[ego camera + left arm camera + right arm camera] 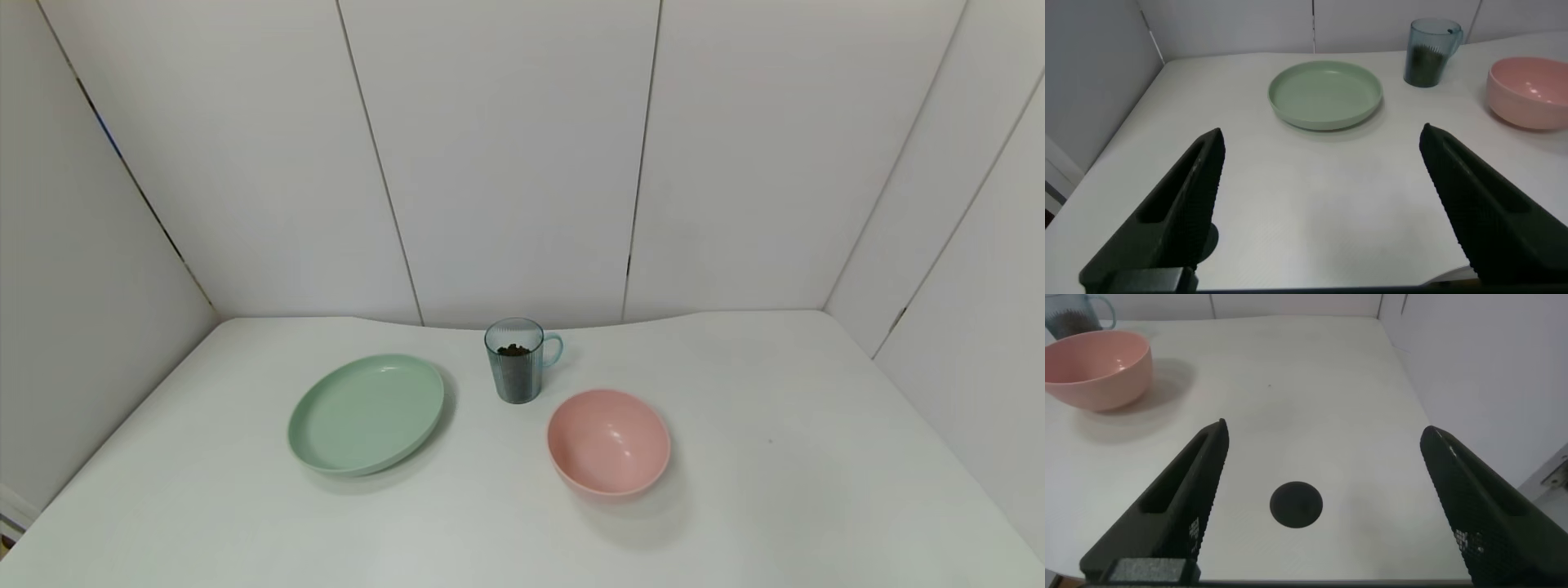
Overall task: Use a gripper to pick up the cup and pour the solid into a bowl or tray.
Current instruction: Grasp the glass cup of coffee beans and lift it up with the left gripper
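Observation:
The ribbed blue-grey cup point(516, 362) stands upright at the back middle of the table, its handle towards the right, with dark brown solid point(513, 350) inside. It also shows in the left wrist view point(1429, 53) and partly in the right wrist view point(1074, 314). The pink bowl point(609, 442) sits empty in front and to the right of the cup; it shows in both wrist views point(1529, 91) point(1096, 369). My left gripper point(1323, 155) is open and empty over the table's near left. My right gripper point(1323, 457) is open and empty over the near right. Neither shows in the head view.
A flat pale green plate point(366, 413) lies left of the cup, also in the left wrist view point(1326, 94). A round dark hole point(1296, 504) is in the white table point(816, 457) under the right gripper. White walls enclose the table on three sides.

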Robot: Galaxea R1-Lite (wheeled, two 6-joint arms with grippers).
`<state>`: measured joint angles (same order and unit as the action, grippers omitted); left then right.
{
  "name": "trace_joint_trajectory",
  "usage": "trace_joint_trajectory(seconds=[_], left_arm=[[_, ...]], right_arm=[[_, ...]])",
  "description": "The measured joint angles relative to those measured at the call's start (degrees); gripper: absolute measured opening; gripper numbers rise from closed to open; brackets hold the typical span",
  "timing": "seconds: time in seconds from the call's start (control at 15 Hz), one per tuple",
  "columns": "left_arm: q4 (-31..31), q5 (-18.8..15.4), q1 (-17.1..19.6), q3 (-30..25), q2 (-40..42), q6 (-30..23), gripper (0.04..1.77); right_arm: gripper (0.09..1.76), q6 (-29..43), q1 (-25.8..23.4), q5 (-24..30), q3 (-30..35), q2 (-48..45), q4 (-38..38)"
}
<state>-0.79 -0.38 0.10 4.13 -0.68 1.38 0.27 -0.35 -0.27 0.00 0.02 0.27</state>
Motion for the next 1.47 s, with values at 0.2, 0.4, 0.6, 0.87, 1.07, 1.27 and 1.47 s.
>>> trace_joint_trajectory(seconds=[0.2, 0.4, 0.6, 0.87, 1.07, 1.27, 1.47], left_arm=[[0.0, 0.0, 0.0, 0.0, 0.0, 0.0, 1.72], [0.0, 0.0, 0.0, 0.0, 0.0, 0.0, 1.72], [0.0, 0.0, 0.0, 0.0, 0.0, 0.0, 1.72], [0.0, 0.0, 0.0, 0.0, 0.0, 0.0, 1.72], [-0.8, 0.2, 0.0, 3.6, -2.6, -0.1, 1.72], [-0.7, 0.2, 0.0, 10.5, -10.5, -0.1, 1.72], [-0.5, -0.3, -0.1, 19.0, -22.3, -0.1, 1.72]], right_arm=[[1.71, 0.0, 0.0, 0.0, 0.0, 0.0, 0.0], [1.71, 0.0, 0.0, 0.0, 0.0, 0.0, 0.0], [1.71, 0.0, 0.0, 0.0, 0.0, 0.0, 0.0], [1.71, 0.0, 0.0, 0.0, 0.0, 0.0, 0.0], [1.71, 0.0, 0.0, 0.0, 0.0, 0.0, 0.0], [1.71, 0.0, 0.0, 0.0, 0.0, 0.0, 0.0], [1.71, 0.0, 0.0, 0.0, 0.0, 0.0, 0.0]])
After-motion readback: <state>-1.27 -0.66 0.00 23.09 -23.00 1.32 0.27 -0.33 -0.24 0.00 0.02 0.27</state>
